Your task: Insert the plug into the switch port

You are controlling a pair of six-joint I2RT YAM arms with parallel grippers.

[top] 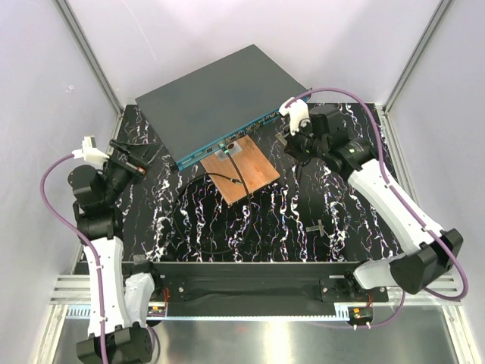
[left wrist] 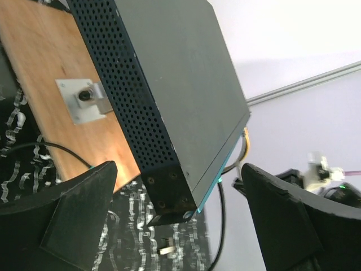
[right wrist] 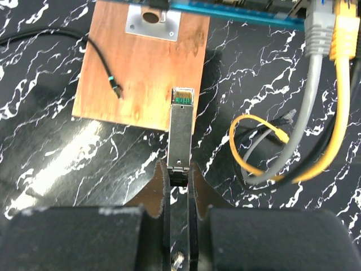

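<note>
Presently, the plug [right wrist: 181, 132] — small, rigid, light, probably slick metal — is pinched at its rear by the right end effector [right wrist: 179, 169], above the counter [right wrist: 254, 68], short of the switch [top: 220, 98]; the left end effector [left wrist: 177, 175] is spread near the switch's corner.

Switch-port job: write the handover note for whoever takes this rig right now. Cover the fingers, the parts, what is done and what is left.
Left gripper: open, empty, facing a corner of the large flat dark grey metal switch.
Right gripper: fingers shut on the slim silver metal plug, which points toward the switch's teal front face.
In the right wrist view the plug tip is short of the ports, over the near edge of the copper-brown square board. A grey cable and a yellow cable run to the front face off to one side.
Done: plug grasped.
Left: line it up with a free port and push it in.
</note>
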